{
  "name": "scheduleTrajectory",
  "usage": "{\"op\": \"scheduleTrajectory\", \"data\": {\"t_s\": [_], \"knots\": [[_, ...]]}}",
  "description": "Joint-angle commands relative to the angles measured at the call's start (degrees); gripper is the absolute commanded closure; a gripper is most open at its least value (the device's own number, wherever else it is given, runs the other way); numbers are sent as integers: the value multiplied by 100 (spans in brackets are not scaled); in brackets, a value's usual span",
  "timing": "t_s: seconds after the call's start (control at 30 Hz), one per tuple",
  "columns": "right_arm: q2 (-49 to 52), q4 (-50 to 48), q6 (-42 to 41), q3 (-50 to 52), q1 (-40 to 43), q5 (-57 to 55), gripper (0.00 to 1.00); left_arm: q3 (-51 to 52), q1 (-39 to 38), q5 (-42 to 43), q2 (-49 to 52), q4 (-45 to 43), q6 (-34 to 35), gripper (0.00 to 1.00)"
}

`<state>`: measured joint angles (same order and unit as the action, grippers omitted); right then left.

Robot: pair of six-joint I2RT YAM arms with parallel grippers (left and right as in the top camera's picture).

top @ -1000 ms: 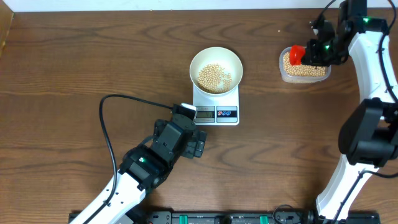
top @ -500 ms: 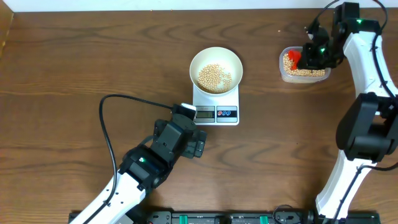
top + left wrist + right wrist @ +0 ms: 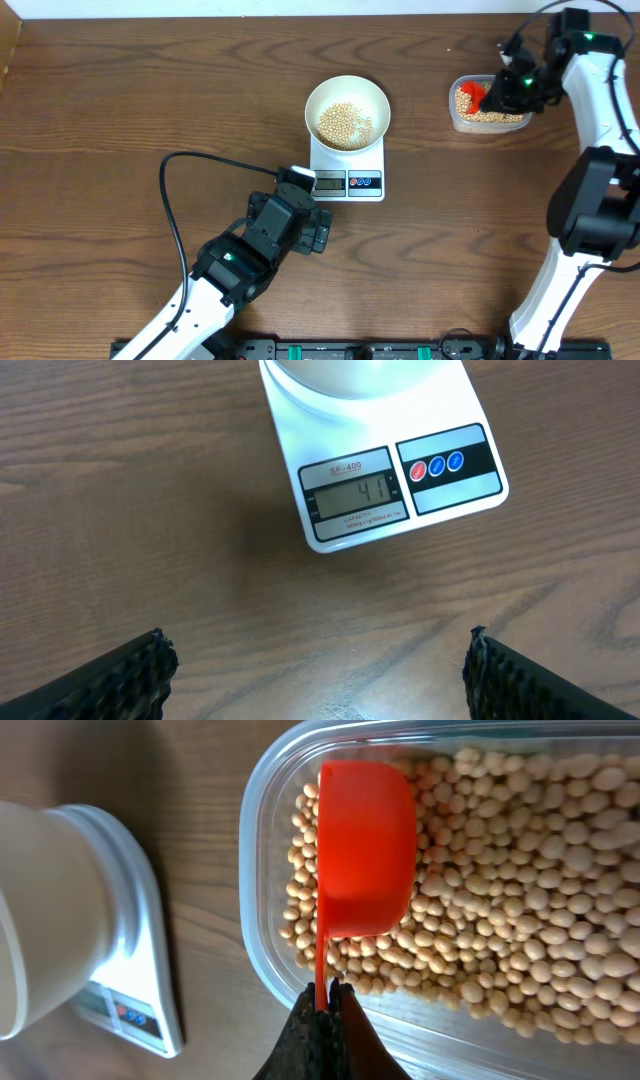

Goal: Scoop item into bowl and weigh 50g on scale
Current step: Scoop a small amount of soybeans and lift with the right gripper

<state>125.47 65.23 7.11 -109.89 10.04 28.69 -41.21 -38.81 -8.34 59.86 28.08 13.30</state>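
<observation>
The white bowl [image 3: 347, 110] sits on the white scale [image 3: 349, 178] and holds a layer of tan beans [image 3: 344, 123]. The scale display [image 3: 357, 494] reads 41. My right gripper [image 3: 326, 1000] is shut on the handle of a red scoop [image 3: 364, 850]. The scoop is turned on its side in the beans [image 3: 530, 880] of the clear plastic tub [image 3: 487, 122] at the far right. My left gripper [image 3: 318, 678] is open and empty over bare table just in front of the scale.
A black cable [image 3: 190, 165] loops over the table left of the left arm. The table's back edge runs along the top of the overhead view.
My right gripper has lowered slightly over the tub, tipping the red scoop down into the beans. The left arm has not moved.
</observation>
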Motion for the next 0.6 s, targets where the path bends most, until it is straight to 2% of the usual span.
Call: {"op": "scheduleTrajectory", "data": {"t_s": [0.0,0.3,0.57], "knots": [[48,35,256,-37,330,905,99,-9,-17,-116,0,-4,13,6],[42,297,721,-37,973,2210,99,-9,-17,-114,0,-2,13,6],[42,470,1108,-37,1019,3274,99,-9,-17,-116,0,-2,13,6]]}}
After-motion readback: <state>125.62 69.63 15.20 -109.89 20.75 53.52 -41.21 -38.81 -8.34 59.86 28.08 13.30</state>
